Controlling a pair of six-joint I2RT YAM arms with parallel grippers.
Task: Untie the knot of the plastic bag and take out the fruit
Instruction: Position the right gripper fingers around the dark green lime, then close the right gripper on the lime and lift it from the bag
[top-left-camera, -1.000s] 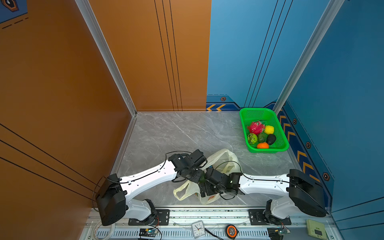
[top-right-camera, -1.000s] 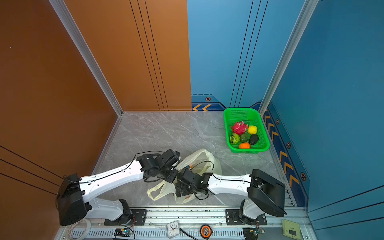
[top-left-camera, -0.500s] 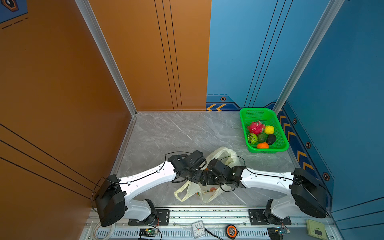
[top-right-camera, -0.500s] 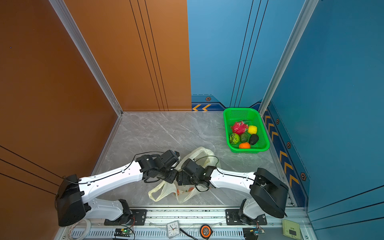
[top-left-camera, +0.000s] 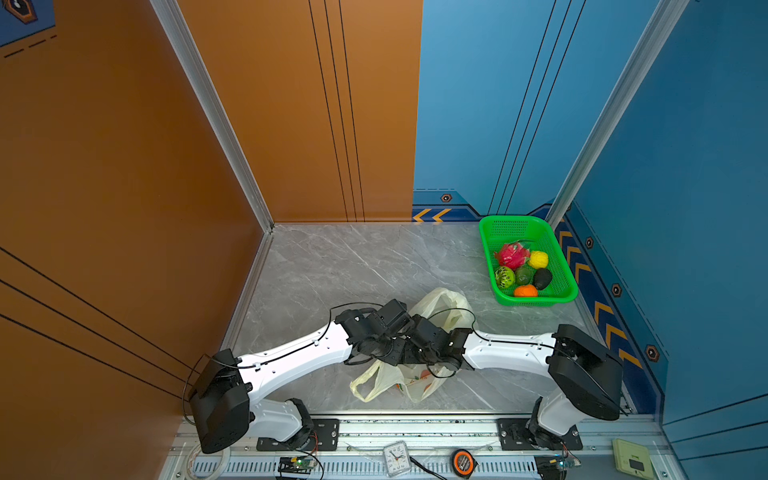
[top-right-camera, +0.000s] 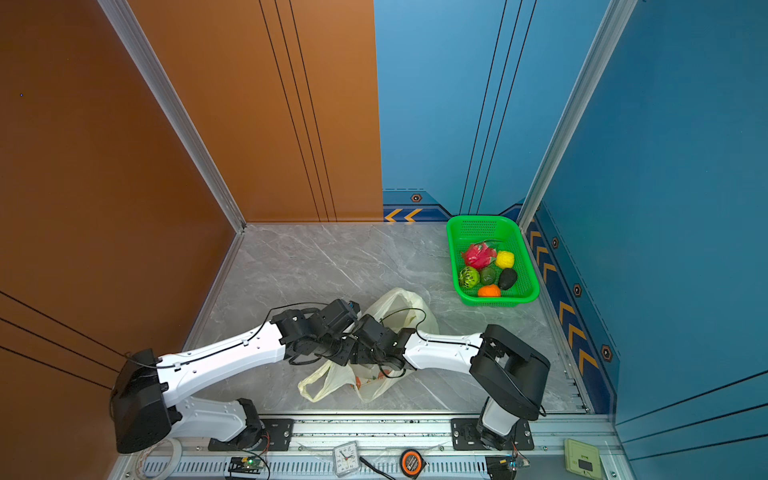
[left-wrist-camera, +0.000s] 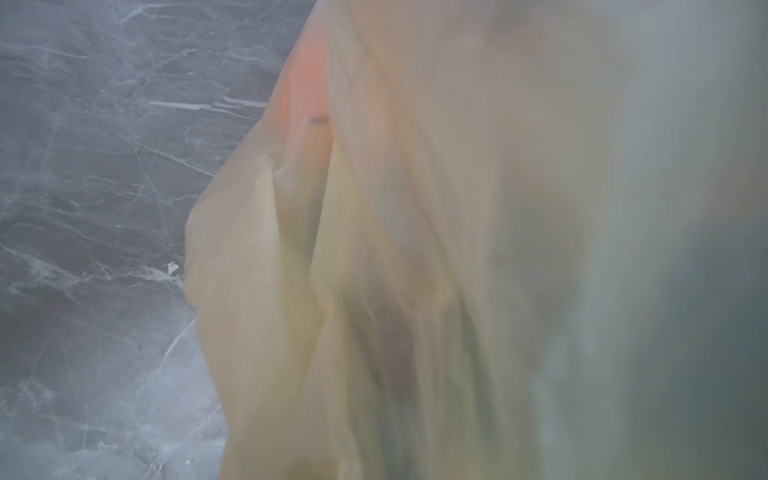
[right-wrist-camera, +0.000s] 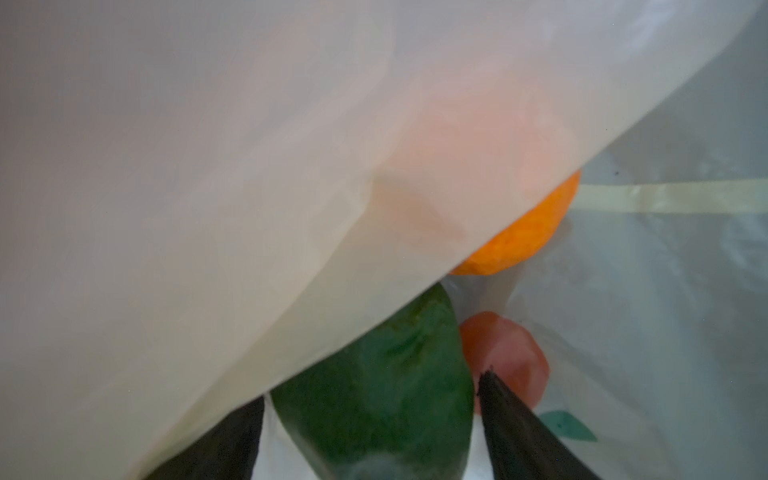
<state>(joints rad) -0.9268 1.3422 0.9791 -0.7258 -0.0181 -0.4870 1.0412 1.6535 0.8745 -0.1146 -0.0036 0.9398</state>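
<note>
Right wrist view: R gripper (right-wrist-camera: 374, 386) is deep in bag (right-wrist-camera: 208, 166), jaws apart, flanking green fruit (right-wrist-camera: 374, 357) & about touching it; firm grip can't be told. Orange (right-wrist-camera: 532, 232) lies just beyond, half under film. L gripper (top-left-camera: 397, 353) is clamped, prob. on bag film, lifting it so the mouth stays open for R's reach. No knot seen; handle loop (top-left-camera: 365, 384) lies loose on table (top-left-camera: 332, 270). Other fruit (top-left-camera: 511, 255) sit in basket (top-left-camera: 487, 257), well apart. Vs a sec ago: R arm has pushed farther in toward L wrist, jaws narrower; basket unchanged.
</note>
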